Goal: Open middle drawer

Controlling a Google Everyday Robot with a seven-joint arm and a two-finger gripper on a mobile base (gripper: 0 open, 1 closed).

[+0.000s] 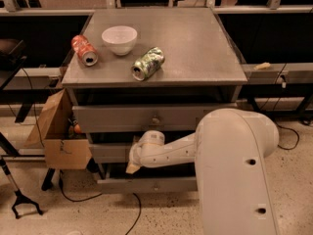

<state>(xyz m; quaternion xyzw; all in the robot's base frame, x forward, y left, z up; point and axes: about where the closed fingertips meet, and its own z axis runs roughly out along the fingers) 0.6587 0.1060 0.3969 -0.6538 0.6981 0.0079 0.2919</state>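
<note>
The grey cabinet has three drawers. The middle drawer (110, 152) shows only the left part of its front, and my white arm crosses the rest and hides its knob. My gripper (132, 167) hangs at the end of the forearm, pointing down in front of the middle drawer's lower edge, just left of centre. The top drawer (122, 118) is shut and its small knob shows. The bottom drawer (146, 185) stands a little out from the cabinet.
On the cabinet top (195, 53) lie a red can (84, 50), a white bowl (119, 38) and a green can (147, 63). An open cardboard box (61, 141) stands at the cabinet's left. Cables and a black stand foot lie on the floor at lower left.
</note>
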